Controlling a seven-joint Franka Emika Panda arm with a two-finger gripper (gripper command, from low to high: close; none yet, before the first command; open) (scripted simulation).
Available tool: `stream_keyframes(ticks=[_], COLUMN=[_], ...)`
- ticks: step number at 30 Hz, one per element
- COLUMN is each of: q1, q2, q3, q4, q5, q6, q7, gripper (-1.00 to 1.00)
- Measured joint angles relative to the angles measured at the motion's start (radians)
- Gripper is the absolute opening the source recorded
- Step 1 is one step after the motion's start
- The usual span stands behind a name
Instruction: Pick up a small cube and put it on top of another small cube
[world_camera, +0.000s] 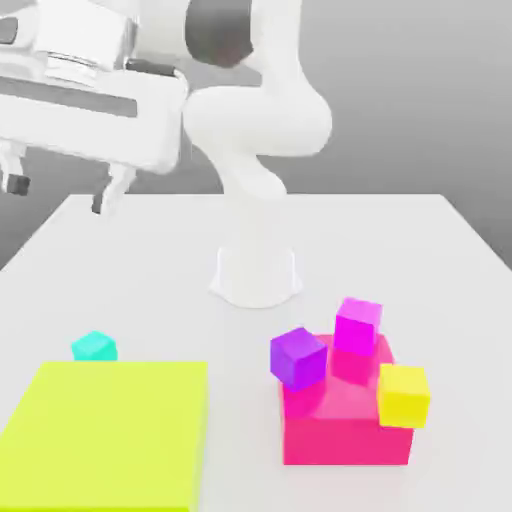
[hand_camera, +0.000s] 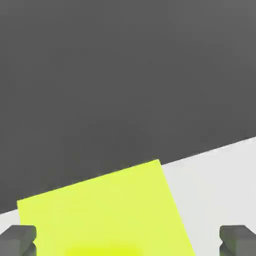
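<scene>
two fingers of the end effector (world_camera: 58, 193) stand spread wide and hold nothing; it hangs high over the counter (world_camera: 150, 250) at the exterior view's left, well above everything. in the hand view the two fingertips (hand_camera: 18, 239) sit far apart with a yellow slab (hand_camera: 105, 210) between and beneath them.

outward from there, the cyan cube (world_camera: 94, 346) rests on the counter just beside the slab's far edge, near its corner at the exterior view's left, apart from the other cubes. well off to the exterior view's right lies a pink block (world_camera: 345, 425), with a purple cube (world_camera: 297, 357) tilted at its left edge, a magenta cube (world_camera: 357, 326) on top of it, and a yellow cube (world_camera: 403, 394) on its near right corner.

risks, as i judge them: the cyan cube lies so close to the slab that one finger may land on the slab's edge during descent, nudging the cube away or leaving a crooked grip. the purple cube looks tilted and poorly seated, so placing onto it could topple both; the magenta cube seems the steadier target. a small cube released off-centre may slide off.

no containers are present; the slab and block are solid and hold nothing inside.
</scene>
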Motion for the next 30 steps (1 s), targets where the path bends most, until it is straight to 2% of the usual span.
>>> stream_keyframes(ticks=[8,11,14,16,19,22,23,30], q1=[-0.101,-0.124,-0.150,-0.185,-0.249,-0.363,-0.392,-0.401], q2=[0.191,0.262,0.336,0.398,0.499,0.600,0.629,0.633], q3=[-0.135,-0.185,-0.218,-0.183,-0.066,0.066,0.096,0.104], q4=[-0.146,-0.203,-0.257,-0.260,-0.242,-0.222,-0.217,-0.217], q5=[-0.002,0.049,0.163,0.269,0.420,0.493,0.501,0.499], q6=[0.145,0.203,0.262,0.310,0.387,0.468,0.492,0.494], q7=[-0.050,-0.106,-0.205,-0.281,-0.388,-0.447,-0.456,-0.453], gripper=[0.00,0.00,0.00,0.00,0.00,0.00,-1.00,-1.00])
